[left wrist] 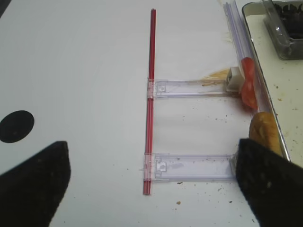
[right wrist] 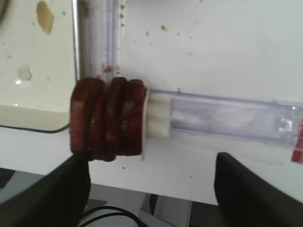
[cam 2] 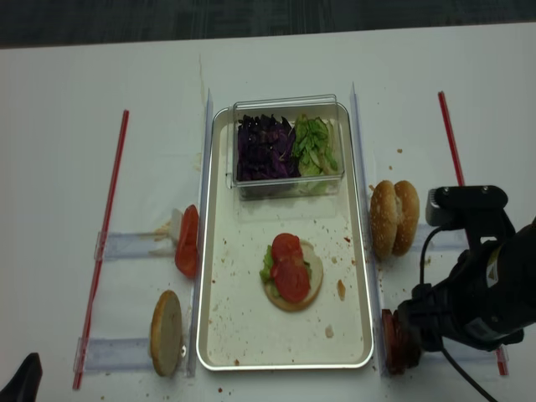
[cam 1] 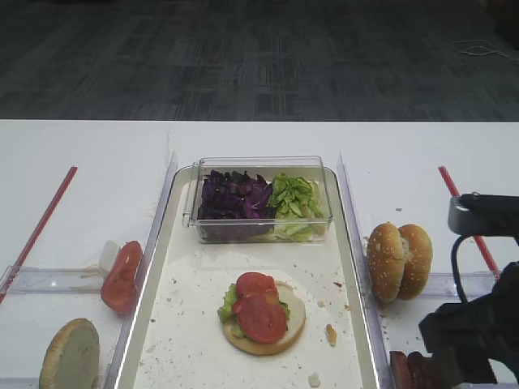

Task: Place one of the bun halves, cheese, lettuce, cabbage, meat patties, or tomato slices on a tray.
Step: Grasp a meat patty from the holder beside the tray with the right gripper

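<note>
The white tray (cam 1: 162,320) holds a flat bun half (cam 1: 280,336) topped with lettuce (cam 1: 228,304) and two tomato slices (cam 1: 259,308). Cabbage (cam 1: 233,197) and more lettuce (cam 1: 293,194) fill a clear box. Meat patties (right wrist: 108,124) stand on edge in a clear holder right of the tray, also visible as patties (cam 2: 394,339). My right gripper (right wrist: 151,189) is open, low beside them, its left finger (right wrist: 52,194) clear of the stack's left end. Two sesame bun halves (cam 1: 399,261) stand further back. My left gripper (left wrist: 151,184) is open over bare table. No cheese is in view.
Left of the tray a tomato slice (cam 1: 122,275) and a pale bun half (cam 1: 70,354) stand in clear holders (left wrist: 189,168). Red strips (cam 1: 40,227) run along both sides of the table. The clear box (cam 1: 259,198) sits at the tray's far end. Crumbs dot the tray.
</note>
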Available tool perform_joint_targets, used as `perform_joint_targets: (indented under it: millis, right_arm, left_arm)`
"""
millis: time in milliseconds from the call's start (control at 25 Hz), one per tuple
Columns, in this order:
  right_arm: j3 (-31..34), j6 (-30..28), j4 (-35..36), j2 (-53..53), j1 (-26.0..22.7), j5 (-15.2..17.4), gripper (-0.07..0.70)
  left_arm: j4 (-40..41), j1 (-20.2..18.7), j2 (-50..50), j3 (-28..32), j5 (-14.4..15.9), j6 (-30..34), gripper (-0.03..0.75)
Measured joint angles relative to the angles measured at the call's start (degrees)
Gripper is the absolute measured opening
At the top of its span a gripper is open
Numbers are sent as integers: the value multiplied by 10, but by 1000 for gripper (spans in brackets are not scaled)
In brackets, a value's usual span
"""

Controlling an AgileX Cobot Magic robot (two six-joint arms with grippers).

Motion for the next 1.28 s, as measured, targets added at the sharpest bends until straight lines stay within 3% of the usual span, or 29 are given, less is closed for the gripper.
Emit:
perform_joint_targets:
  millis: [320,560,920,1280]
  right_arm:
    - [-43,88,0,0,104,-39,576]
    - [-49,117,0,7,122,-51,576]
    - [-49,76,46,98,123,-70,567]
    - [-50,47,73,108,124,-78,510]
  left_arm:
    - [0,0,0,0,0,0,685]
    - [0,0,0,0,0,0,685]
    - [0,0,0,0,0,0,685]
    - [0,0,0,0,0,0,685]
